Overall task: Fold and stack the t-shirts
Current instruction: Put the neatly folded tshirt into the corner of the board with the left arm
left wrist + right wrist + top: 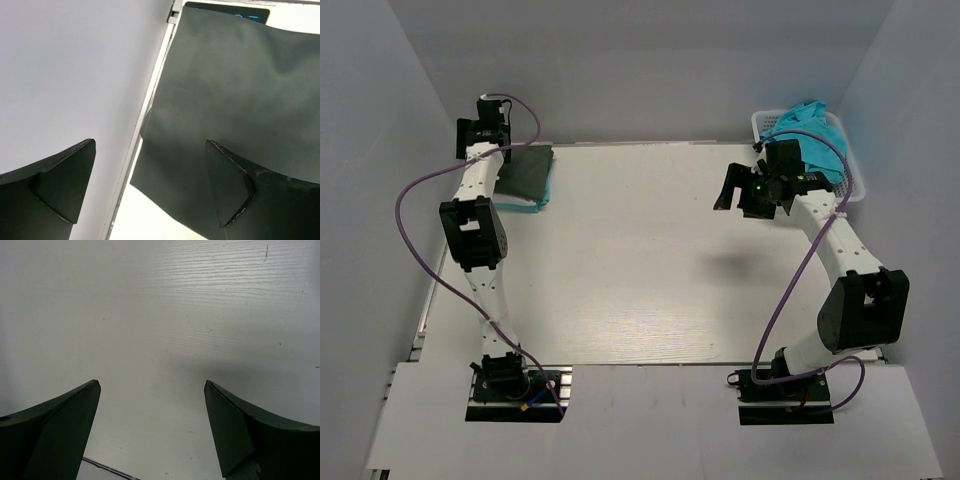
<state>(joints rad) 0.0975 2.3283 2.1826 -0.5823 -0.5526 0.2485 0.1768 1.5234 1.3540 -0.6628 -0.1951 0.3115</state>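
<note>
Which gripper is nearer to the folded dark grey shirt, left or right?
Left. The left gripper hangs open above the edge of the dark grey shirt, in the far left corner. The right gripper is across the table, over its bare surface near the white basket.

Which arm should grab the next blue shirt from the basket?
Probably right. The right arm is next to the basket holding the turquoise shirts, jaws open and empty. The left arm is far across the table, over the folded dark shirt.
</note>
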